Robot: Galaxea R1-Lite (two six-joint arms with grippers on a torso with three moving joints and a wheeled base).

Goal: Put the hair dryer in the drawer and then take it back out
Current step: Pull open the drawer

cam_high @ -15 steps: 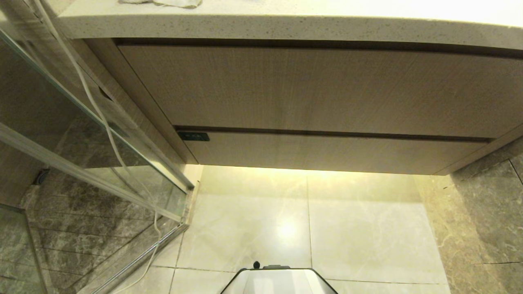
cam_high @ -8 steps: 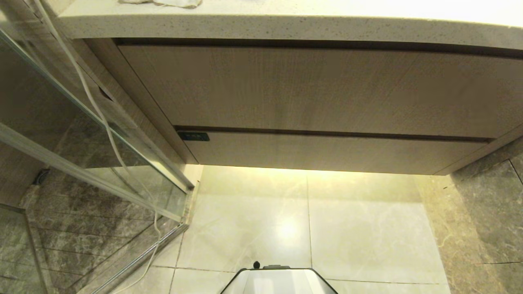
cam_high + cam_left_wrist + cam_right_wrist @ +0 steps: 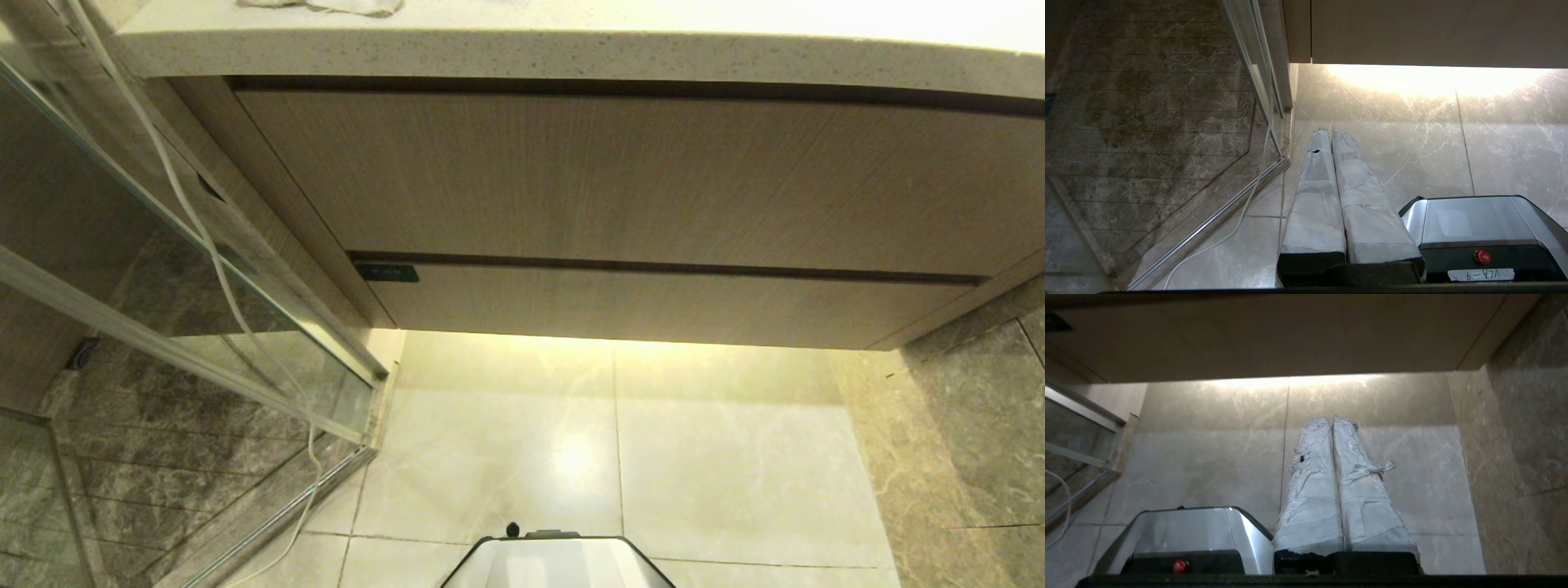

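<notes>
Two hands hang parked low over the floor tiles before the vanity, the left hand [image 3: 1327,131] and right hand [image 3: 1332,419] each pinched narrow and holding nothing, probably because work has not begun. Above them the drawer [image 3: 669,304] sits shut under the bench [image 3: 522,49]; no hair dryer shows.

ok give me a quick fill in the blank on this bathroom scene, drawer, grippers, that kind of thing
1. The drawer under the tall wood-grain panel is fully ____.
2. The left gripper has its fingers pressed ____, holding nothing.
3. The right gripper hangs over the pale ____ tiles.
4. A white cord runs down beside the ____ shower partition.

Missing words: closed; together; floor; glass
</notes>
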